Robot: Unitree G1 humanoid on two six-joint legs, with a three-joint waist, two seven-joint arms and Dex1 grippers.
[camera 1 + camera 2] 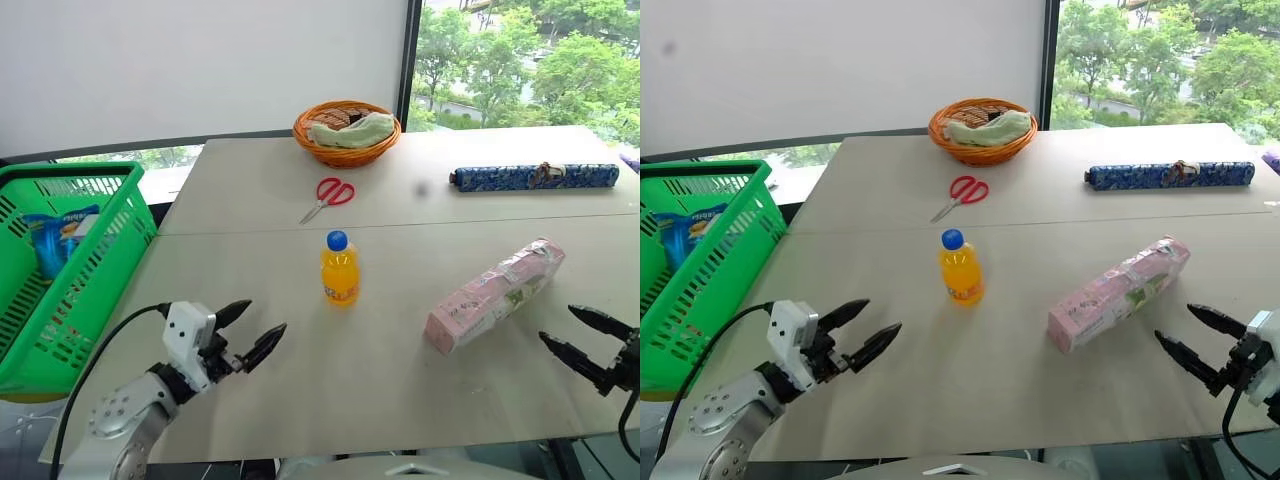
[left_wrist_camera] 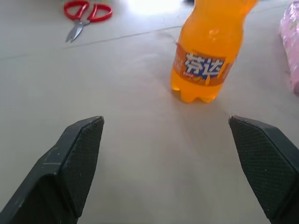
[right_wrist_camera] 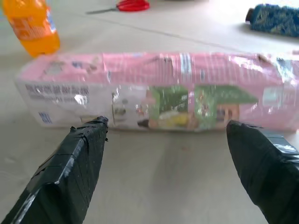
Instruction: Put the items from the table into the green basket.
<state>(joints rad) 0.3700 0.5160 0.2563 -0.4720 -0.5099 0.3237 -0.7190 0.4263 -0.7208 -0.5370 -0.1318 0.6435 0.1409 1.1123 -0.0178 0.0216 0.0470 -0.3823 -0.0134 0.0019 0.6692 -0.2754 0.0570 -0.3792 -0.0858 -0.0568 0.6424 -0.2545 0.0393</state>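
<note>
Both grippers' fingers stood spread and empty: left gripper (image 1: 250,335) facing the upright orange bottle (image 1: 339,268) mid-table (image 1: 250,190), right gripper (image 1: 1188,338) near the pink pack (image 1: 1118,293). Bottle likely stiff, slick: grasp the body. Pack crinkly: pinch across its width.

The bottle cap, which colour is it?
Blue; the cap shows best in the left eye view.
</note>
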